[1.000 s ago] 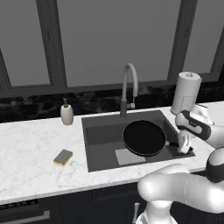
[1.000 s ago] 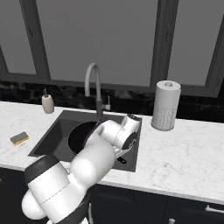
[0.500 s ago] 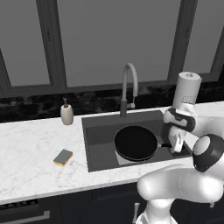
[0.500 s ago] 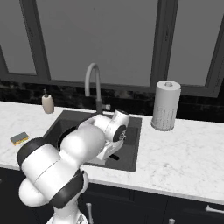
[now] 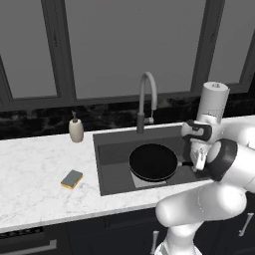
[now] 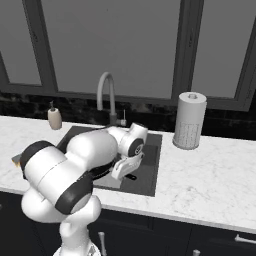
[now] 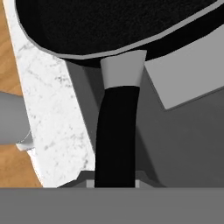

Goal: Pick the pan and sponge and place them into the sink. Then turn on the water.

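The big dark grey recessed sink (image 5: 112, 164) already had the round black frying pan (image 5: 152, 162) over its floor, so lowering it flat before letting go seemed smartest. The two-finger gripper (image 5: 198, 160) was clamped on its dark handle (image 7: 116, 131)

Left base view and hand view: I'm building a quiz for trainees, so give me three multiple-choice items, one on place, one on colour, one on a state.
1. Where is the sponge? A on the counter left of the sink B in the sink C on the pan
2. What colour is the soap dispenser? A red B beige C blue
3. What is the gripper doing? A hanging open B gripping the faucet C shut on the pan's handle

A: it lies on the counter beside the sink.
B: it is beige.
C: the hand view shows the pan handle running between the fingertips.
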### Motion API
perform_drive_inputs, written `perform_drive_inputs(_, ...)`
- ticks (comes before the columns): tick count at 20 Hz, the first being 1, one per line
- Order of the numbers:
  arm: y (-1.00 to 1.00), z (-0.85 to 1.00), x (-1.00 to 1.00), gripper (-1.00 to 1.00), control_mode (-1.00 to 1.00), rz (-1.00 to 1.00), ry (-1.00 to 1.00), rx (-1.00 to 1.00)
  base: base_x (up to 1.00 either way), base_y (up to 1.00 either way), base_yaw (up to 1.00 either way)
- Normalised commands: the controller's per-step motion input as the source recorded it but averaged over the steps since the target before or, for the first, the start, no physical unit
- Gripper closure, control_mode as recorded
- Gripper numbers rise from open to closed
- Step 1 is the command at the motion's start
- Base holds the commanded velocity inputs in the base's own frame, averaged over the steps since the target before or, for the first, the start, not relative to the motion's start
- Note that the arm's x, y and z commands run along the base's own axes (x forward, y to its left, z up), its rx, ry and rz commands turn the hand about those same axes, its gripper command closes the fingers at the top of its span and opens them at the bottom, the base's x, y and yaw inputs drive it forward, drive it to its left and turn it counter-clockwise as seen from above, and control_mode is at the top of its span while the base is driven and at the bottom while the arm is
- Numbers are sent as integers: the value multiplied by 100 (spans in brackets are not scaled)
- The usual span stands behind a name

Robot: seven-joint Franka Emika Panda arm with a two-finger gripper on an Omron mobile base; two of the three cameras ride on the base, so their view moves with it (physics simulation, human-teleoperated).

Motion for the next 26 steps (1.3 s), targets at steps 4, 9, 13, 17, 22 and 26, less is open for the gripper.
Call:
perform_drive_inputs(4, 2, -12, 5, 100, -100, 0, 0, -6, 0, 0, 0)
perform_drive_inputs(9, 10, -20, 9, 100, -100, 0, 0, -11, 0, 0, 0)
perform_drive_inputs(13, 14, -19, 16, 100, -100, 0, 0, -11, 0, 0, 0)
perform_drive_inputs(17, 11, -16, 16, 100, -100, 0, 5, -9, 0, 0, 0)
perform_drive_inputs(22, 6, -12, 15, 100, -100, 0, 0, -4, 0, 0, 0)
perform_drive_inputs(26, 0, -5, 8, 100, -100, 0, -2, 0, 0, 0, 0)
